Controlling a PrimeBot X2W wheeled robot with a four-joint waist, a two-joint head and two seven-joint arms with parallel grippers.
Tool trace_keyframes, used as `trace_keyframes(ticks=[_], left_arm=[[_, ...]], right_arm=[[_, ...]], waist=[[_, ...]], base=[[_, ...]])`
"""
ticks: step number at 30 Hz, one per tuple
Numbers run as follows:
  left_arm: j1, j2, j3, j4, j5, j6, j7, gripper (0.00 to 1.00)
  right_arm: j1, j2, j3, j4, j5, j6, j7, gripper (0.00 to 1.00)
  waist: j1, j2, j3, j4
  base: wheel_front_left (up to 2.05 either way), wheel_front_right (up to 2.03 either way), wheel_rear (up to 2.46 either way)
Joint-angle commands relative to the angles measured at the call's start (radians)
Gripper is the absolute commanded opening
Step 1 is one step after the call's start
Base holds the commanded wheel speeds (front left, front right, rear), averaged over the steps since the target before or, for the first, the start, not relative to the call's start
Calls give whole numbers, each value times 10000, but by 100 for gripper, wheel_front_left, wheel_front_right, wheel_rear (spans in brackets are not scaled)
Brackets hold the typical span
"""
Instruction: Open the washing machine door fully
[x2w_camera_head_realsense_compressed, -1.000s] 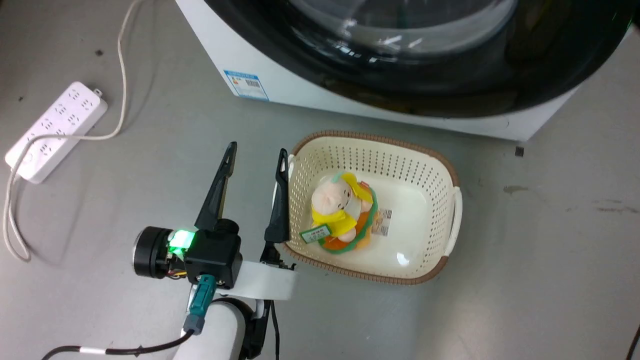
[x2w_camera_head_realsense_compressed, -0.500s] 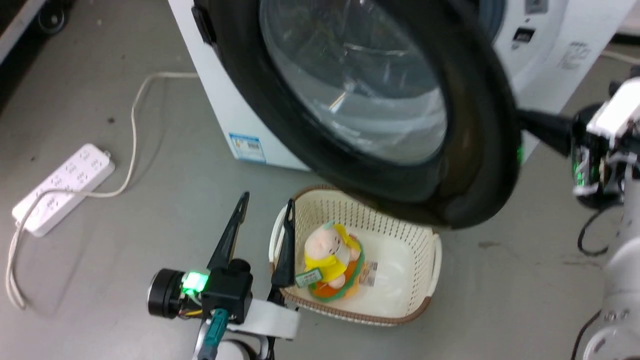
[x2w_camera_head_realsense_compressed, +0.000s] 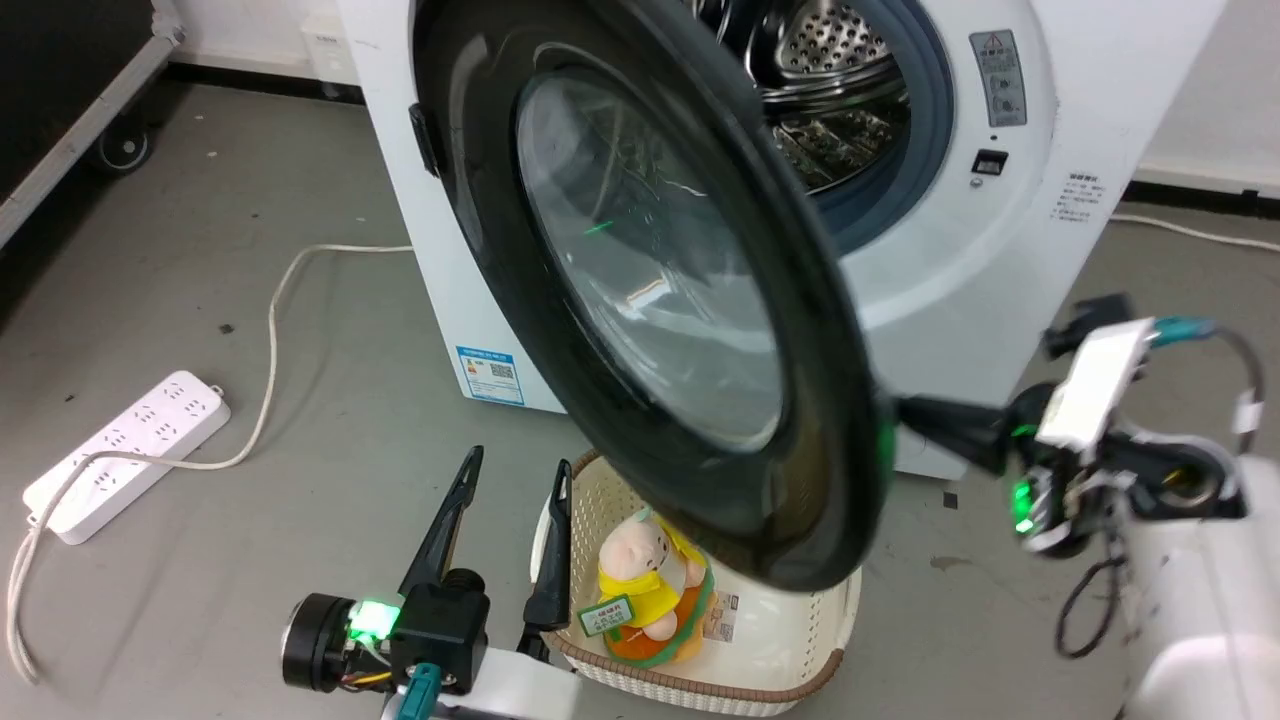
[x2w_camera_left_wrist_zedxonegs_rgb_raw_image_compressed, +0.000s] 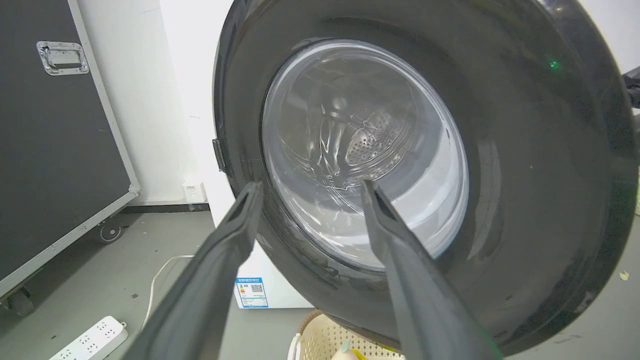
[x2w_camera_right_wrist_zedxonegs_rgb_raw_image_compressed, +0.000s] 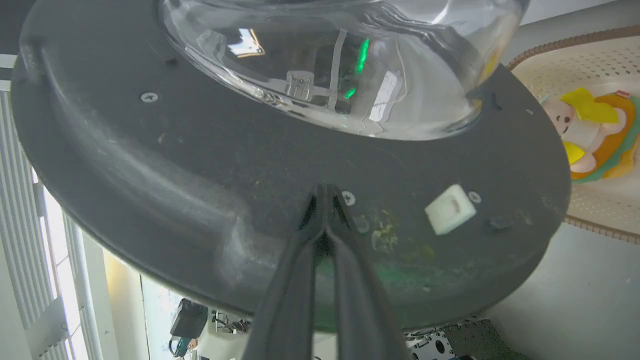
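The washing machine door (x2w_camera_head_realsense_compressed: 650, 290), a big glossy black disc with a bulging glass centre, stands swung out from the white machine (x2w_camera_head_realsense_compressed: 1000, 250), hinged at its left. The steel drum (x2w_camera_head_realsense_compressed: 830, 80) shows behind it. My right gripper (x2w_camera_head_realsense_compressed: 900, 415) is shut, and its tips rest against the door's inner face near the free rim. In the right wrist view the shut right gripper (x2w_camera_right_wrist_zedxonegs_rgb_raw_image_compressed: 325, 189) touches the dark inner face (x2w_camera_right_wrist_zedxonegs_rgb_raw_image_compressed: 200, 150) just below the glass bowl (x2w_camera_right_wrist_zedxonegs_rgb_raw_image_compressed: 325, 60). My left gripper (x2w_camera_head_realsense_compressed: 515, 465) is open low in front of the door and holds nothing; its wrist view looks between the left gripper (x2w_camera_left_wrist_zedxonegs_rgb_raw_image_compressed: 309, 187) at the door's outer face (x2w_camera_left_wrist_zedxonegs_rgb_raw_image_compressed: 525, 175).
A cream basket (x2w_camera_head_realsense_compressed: 800, 650) holding a plush toy (x2w_camera_head_realsense_compressed: 645, 585) sits on the floor under the door's lower edge. A white power strip (x2w_camera_head_realsense_compressed: 120, 455) and its cable lie to the left. A black wheeled case (x2w_camera_head_realsense_compressed: 60, 120) stands at the far left.
The head camera has tilted up, so the whole picture shifted: the drum and my right arm came into view. The right gripper stays at the door's rim. The left gripper is still beside the basket.
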Motion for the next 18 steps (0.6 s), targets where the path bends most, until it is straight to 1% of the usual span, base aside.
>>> trace_keyframes(ticks=[1, 5, 10, 14, 18], left_arm=[[145, 44, 70, 2, 16, -4, -55, 100], [240, 76, 117, 9, 23, -61, -55, 100], [505, 65, 184, 36, -31, -72, -55, 100], [681, 37, 248, 46, -92, -84, -55, 100], [772, -1, 318, 86, -165, -119, -55, 100]], right_arm=[[572, 51, 717, -122, 613, 10, -177, 0], [1303, 52, 2143, -554, 1727, 10, -584, 0], [2117, 52, 3687, -1412, 2586, 10, -1197, 0], [2533, 52, 4274, -1885, 2952, 10, -1731, 0], [2776, 52, 4297, -2237, 2614, 10, -2288, 0]], waist=[[2, 0, -68, 55], [2, 0, -178, 143], [2, 0, -303, 201], [2, 0, -382, 207], [2, 0, -464, 134]], base=[[0, 0, 0], [0, 0, 0], [0, 0, 0], [0, 0, 0], [0, 0, 0]])
